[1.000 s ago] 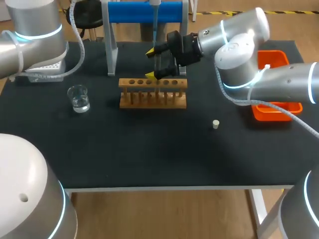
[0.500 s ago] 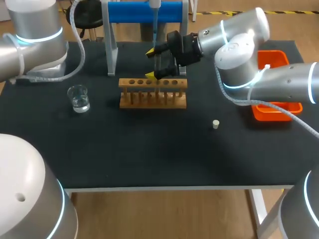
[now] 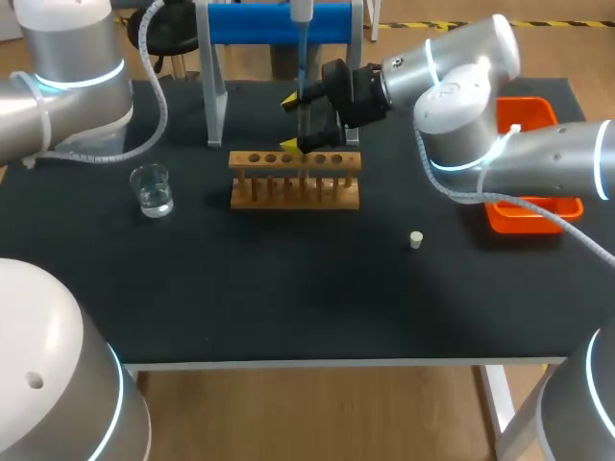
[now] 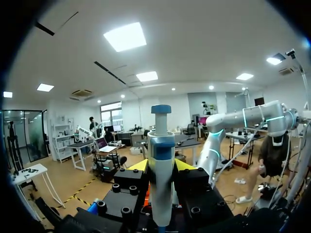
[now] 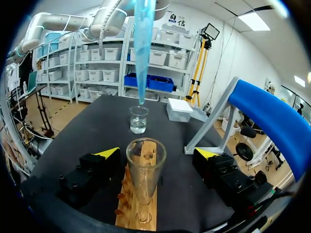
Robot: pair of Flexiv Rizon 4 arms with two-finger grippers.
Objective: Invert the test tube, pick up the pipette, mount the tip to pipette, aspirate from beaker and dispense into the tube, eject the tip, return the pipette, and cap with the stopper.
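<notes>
Upper centre: left jaws, closed on the pipette point(image 4: 161, 165), hang its tip point(image 5: 141, 48) over the test tube point(image 5: 146, 180) standing in the rack point(image 3: 252, 195) between the open right jaws, presumably for dispensing.

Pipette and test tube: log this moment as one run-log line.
left gripper: shut on pipette | pipette tip: above test tube | test tube: upright in rack, between open right gripper | stopper: on table

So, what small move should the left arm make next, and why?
Probably lower the pipette, held in the left gripper, until its blue tip enters the test tube: the tip hangs above the open mouth, and the right gripper stands open around the tube.
</notes>
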